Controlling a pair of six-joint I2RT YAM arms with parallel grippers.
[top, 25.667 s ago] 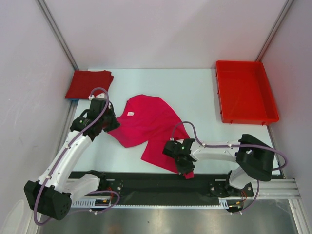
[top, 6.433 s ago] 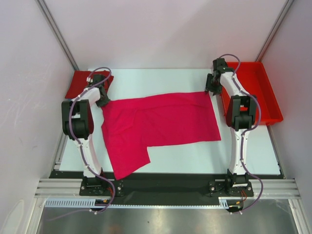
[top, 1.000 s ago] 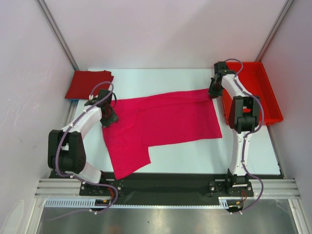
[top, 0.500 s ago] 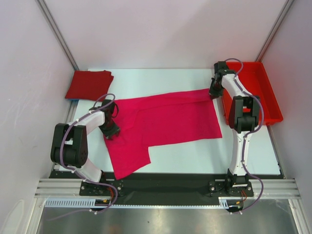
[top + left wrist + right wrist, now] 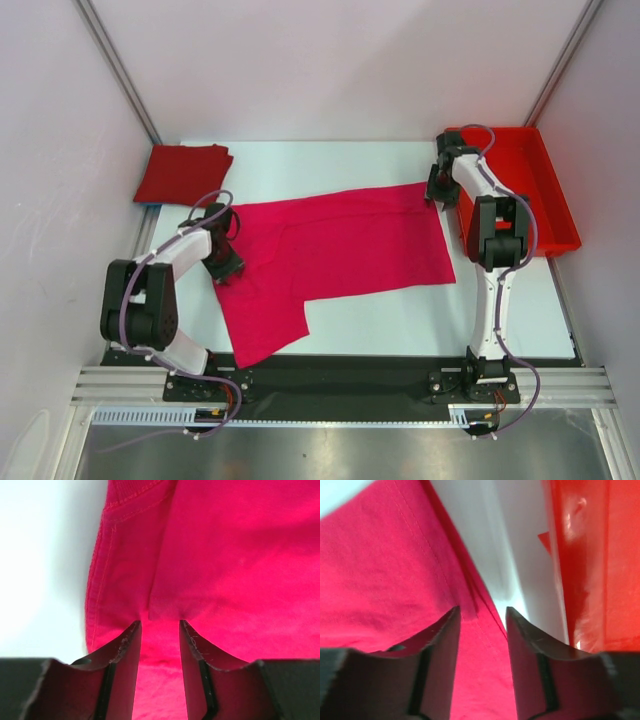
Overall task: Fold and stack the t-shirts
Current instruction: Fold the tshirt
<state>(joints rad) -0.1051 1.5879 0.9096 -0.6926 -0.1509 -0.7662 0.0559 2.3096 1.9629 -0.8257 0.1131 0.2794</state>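
A magenta-pink t-shirt point(image 5: 330, 250) lies spread flat across the middle of the table. A darker crimson t-shirt point(image 5: 183, 172) rests folded at the back left corner. My left gripper point(image 5: 224, 263) is down on the pink shirt's left edge. In the left wrist view this gripper point(image 5: 158, 626) is open, its jaws straddling a small fold of the pink cloth point(image 5: 225, 555). My right gripper point(image 5: 438, 190) sits at the shirt's far right corner. There it point(image 5: 481, 611) stands open over the hemmed edge of the cloth point(image 5: 380, 565), not pinching it.
A rigid red tray point(image 5: 512, 195) stands at the back right, close beside the right gripper; its wall point(image 5: 590, 555) fills the right of the right wrist view. Bare white table point(image 5: 400, 310) shows in front of the shirt. Frame posts and side walls border the table.
The right gripper has opened and let go of the shirt's far right corner. The left gripper slid a little nearer along the shirt's left edge and opened.
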